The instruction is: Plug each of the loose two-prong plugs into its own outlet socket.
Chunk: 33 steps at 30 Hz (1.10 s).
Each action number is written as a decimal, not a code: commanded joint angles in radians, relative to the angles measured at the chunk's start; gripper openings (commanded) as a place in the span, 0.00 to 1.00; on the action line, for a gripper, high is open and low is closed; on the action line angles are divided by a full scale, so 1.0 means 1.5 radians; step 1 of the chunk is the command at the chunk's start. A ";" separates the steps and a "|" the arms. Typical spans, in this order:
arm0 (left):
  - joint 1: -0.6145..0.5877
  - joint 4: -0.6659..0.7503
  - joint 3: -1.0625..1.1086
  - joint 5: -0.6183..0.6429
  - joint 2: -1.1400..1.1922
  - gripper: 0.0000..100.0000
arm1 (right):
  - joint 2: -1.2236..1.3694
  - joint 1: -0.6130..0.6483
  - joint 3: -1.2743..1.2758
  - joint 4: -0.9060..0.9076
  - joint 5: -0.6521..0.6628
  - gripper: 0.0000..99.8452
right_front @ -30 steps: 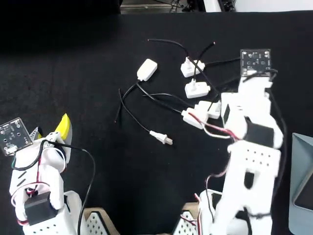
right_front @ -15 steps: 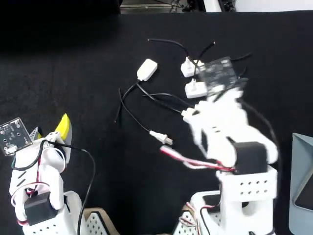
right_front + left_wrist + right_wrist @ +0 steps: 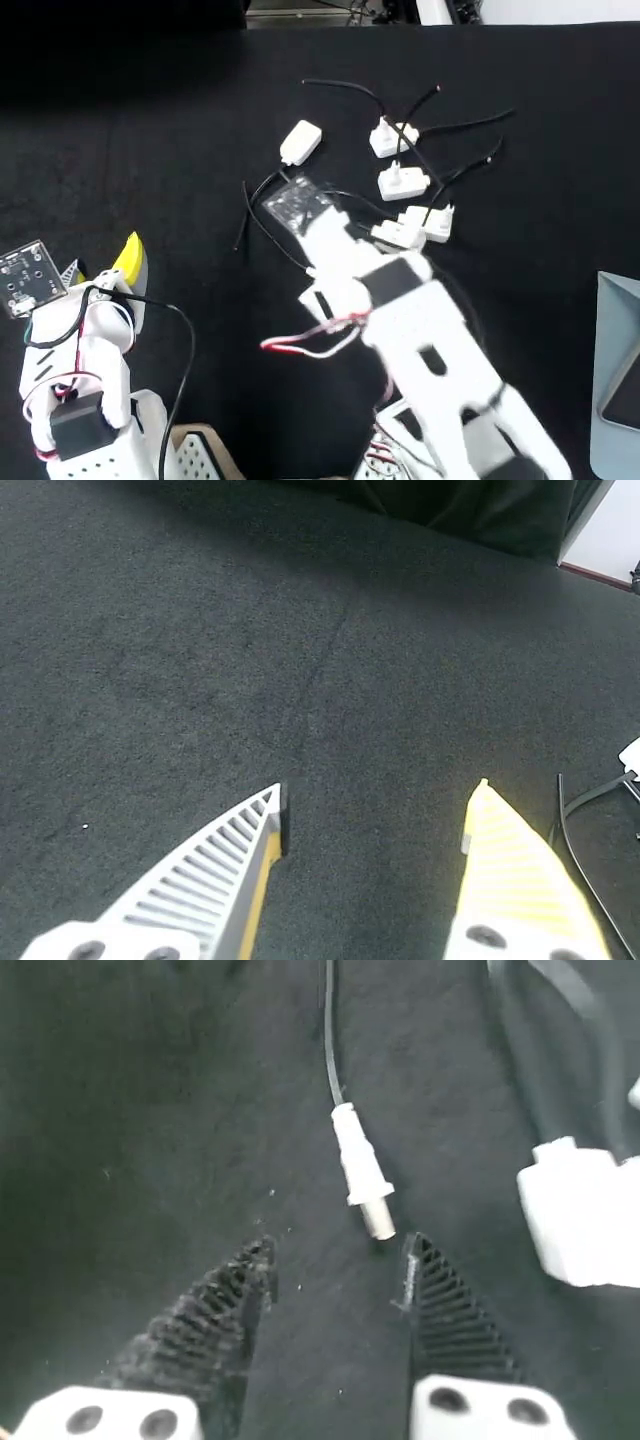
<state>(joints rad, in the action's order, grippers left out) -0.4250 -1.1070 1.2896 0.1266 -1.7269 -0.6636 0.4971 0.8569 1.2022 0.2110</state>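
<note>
Two-prong plug (image 3: 362, 1173), loose on the black desk (image 3: 120, 1110), lies beyond the left claw (image 3: 380, 800), which hangs released, fingers spread, at the near left. Mid-desk, the right claw (image 3: 335, 1255) is likewise released and holds nothing. The plug's prong end is just ahead of its fingertips, with a white outlet socket (image 3: 575, 1215) beside it. Farther back sit other white sockets (image 3: 300, 142) among black cords (image 3: 345, 90).

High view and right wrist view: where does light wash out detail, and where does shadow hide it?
High view: the right arm glares; the black cloth lies in shadow at its far left corner. Right wrist view: the white socket is washed out.
</note>
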 commanded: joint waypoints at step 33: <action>0.006 -0.003 -0.013 0.005 -0.003 0.29 | 0.418 -0.045 -0.240 -0.016 0.245 0.19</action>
<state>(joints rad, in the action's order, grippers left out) -0.4250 -1.1070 1.2896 0.1266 -1.7269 -0.0591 0.4511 0.5531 1.1884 0.5593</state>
